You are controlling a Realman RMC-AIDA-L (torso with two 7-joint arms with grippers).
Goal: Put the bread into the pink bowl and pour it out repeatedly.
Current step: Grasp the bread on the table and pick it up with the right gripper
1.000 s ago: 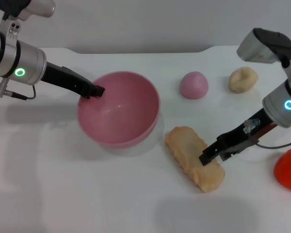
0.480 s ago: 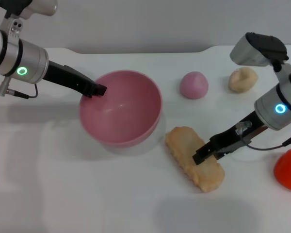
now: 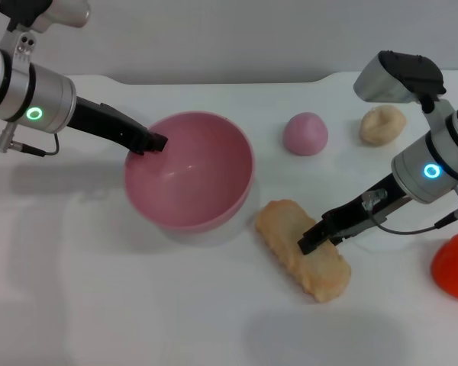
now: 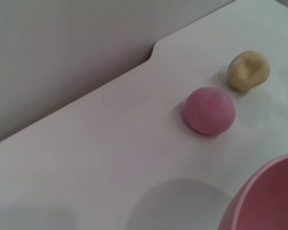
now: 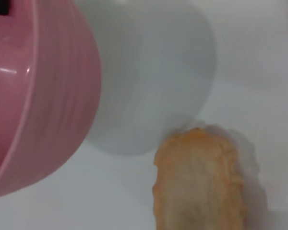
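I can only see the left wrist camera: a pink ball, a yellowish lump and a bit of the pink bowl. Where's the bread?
Observer: The long ridged tan toy bread lies on the white table beside the round pink plastic bowl, not in it.
Operator: Is a gripper near it?
Observer: Yes, the right gripper is down over the bread's middle.
Operator: And the left one?
Observer: The left gripper is at the bowl's rim.

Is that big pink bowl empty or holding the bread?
Empty. The pink bowl shows bare insides; the bread lies on the table beside it.
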